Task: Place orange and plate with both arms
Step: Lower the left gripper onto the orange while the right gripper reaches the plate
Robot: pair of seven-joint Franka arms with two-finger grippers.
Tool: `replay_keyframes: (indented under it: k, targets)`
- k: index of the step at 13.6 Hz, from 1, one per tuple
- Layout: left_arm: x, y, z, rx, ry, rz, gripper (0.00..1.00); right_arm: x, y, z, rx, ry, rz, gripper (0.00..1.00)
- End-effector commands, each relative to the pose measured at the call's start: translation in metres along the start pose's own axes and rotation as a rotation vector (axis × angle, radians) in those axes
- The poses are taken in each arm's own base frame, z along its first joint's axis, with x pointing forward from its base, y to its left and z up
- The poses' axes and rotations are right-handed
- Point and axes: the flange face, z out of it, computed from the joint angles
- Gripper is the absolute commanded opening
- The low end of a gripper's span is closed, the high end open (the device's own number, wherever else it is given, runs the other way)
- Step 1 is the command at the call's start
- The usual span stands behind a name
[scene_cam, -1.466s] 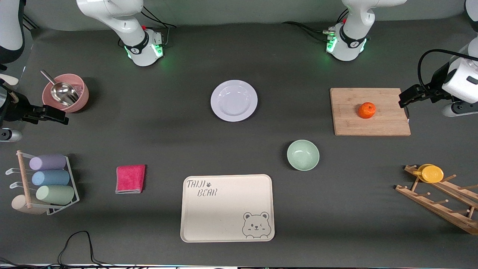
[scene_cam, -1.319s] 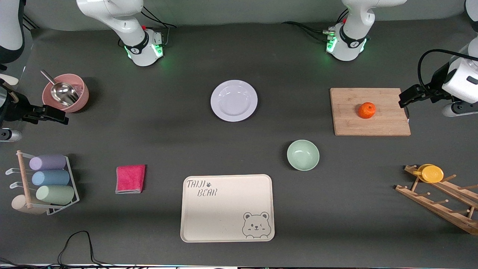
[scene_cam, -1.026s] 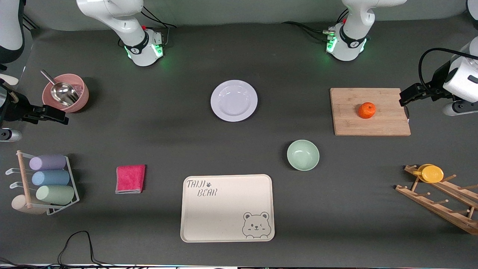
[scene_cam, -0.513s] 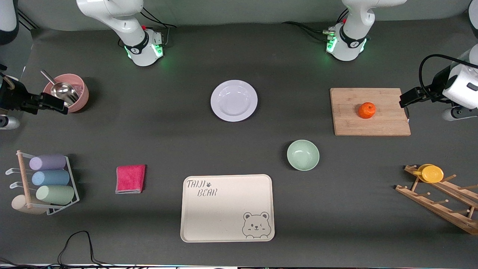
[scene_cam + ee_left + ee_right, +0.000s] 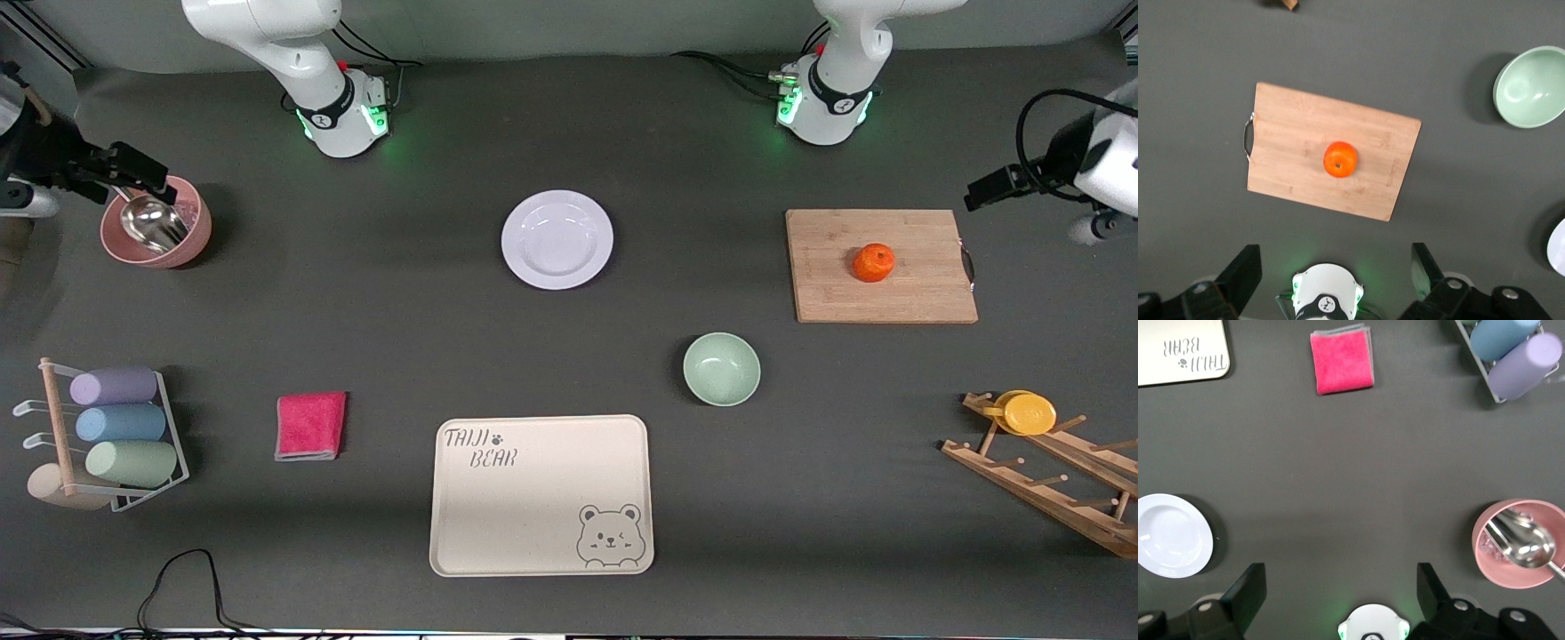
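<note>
Presently the right pincer (image 5: 1335, 597) hangs wide and empty over the pink bowl (image 5: 156, 222), the plate (image 5: 557, 239) lies mid-table, the orange (image 5: 874, 262) sits on the cutting board (image 5: 925, 293), and the left pincer (image 5: 1335, 275) hangs wide and empty above that board's end.

orange (image 5: 873, 262) on cutting board (image 5: 883, 265) | plate (image 5: 556, 239) mid-table | green bowl (image 5: 721, 369) nearer the camera

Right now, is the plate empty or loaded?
Empty. The plate shows only its bare white centre, and the orange sits apart on the cutting board toward the left arm's end.
</note>
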Motion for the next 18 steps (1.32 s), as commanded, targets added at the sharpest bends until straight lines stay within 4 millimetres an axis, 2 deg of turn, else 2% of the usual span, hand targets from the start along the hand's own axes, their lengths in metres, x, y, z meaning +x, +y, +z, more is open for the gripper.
replay_keyframes:
  k: [1, 4, 5, 8, 10, 12, 14, 15, 18]
  targets:
    - [-0.038, -0.008, 0.042, 0.007, 0.05, 0.006, 1.0, -0.025, -0.023, 0.007, 0.009, 0.016, 0.017, 1.0]
    - [-0.047, -0.013, 0.091, 0.017, 0.057, 0.02, 1.0, -0.04, -0.043, 0.016, 0.037, -0.005, 0.011, 1.0]
    - [-0.049, -0.017, 0.115, 0.021, 0.066, 0.017, 1.0, -0.044, -0.047, 0.022, 0.074, -0.033, 0.008, 1.0]
    - [-0.053, -0.02, 0.182, 0.031, 0.09, 0.058, 1.0, -0.056, -0.055, 0.051, 0.199, -0.115, 0.008, 1.0]
    - [-0.056, -0.021, 0.217, 0.022, 0.127, 0.06, 1.0, -0.058, -0.055, 0.072, 0.305, -0.164, 0.015, 1.0]
    - [-0.056, -0.02, 0.243, 0.02, 0.141, 0.068, 1.0, -0.059, -0.06, 0.093, 0.392, -0.194, -0.047, 1.0]
    - [-0.053, -0.018, 0.263, 0.013, 0.168, 0.073, 1.0, -0.055, -0.058, 0.123, 0.488, -0.202, -0.097, 1.0]
    - [-0.054, -0.018, 0.28, 0.007, 0.187, 0.081, 1.0, -0.056, -0.058, 0.138, 0.554, -0.198, -0.128, 1.0]
    - [-0.047, -0.016, 0.321, -0.005, 0.236, 0.104, 1.0, -0.065, -0.052, 0.2, 0.739, -0.181, -0.131, 1.0]
